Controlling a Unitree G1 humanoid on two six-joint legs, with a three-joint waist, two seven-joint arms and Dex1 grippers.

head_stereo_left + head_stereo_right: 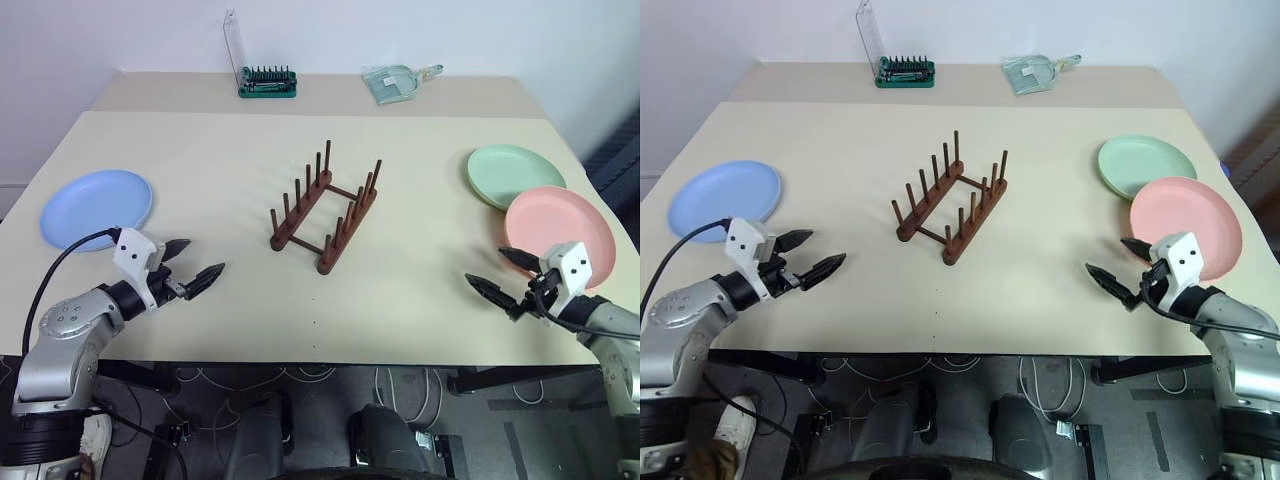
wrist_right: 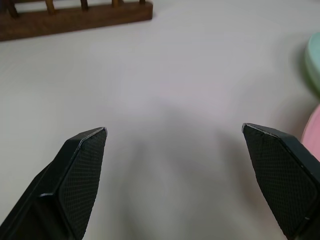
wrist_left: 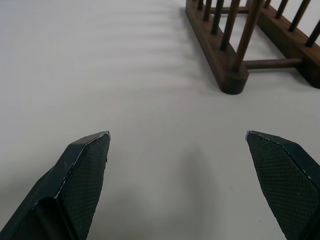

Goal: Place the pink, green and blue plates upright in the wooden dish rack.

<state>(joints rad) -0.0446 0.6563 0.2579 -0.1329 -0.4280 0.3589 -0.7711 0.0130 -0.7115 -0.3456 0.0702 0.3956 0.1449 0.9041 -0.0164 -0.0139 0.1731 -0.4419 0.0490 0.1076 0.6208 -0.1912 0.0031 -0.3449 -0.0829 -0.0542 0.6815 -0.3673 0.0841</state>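
The wooden dish rack (image 1: 325, 213) stands empty at the middle of the table, its pegs upright. The blue plate (image 1: 96, 207) lies flat at the left. At the right the green plate (image 1: 514, 174) lies flat, with the pink plate (image 1: 558, 234) resting in front of it and overlapping its edge. My left gripper (image 1: 197, 259) hovers open near the front left, just in front of the blue plate, pointing toward the rack. My right gripper (image 1: 490, 272) is open at the front right, beside the pink plate's near edge. Neither holds anything.
A green tool holder (image 1: 267, 82) with black bits and a clear lid stands at the back of the table. A small green dustpan-like item (image 1: 396, 82) lies at the back right. The table's front edge (image 1: 320, 355) runs just below both grippers.
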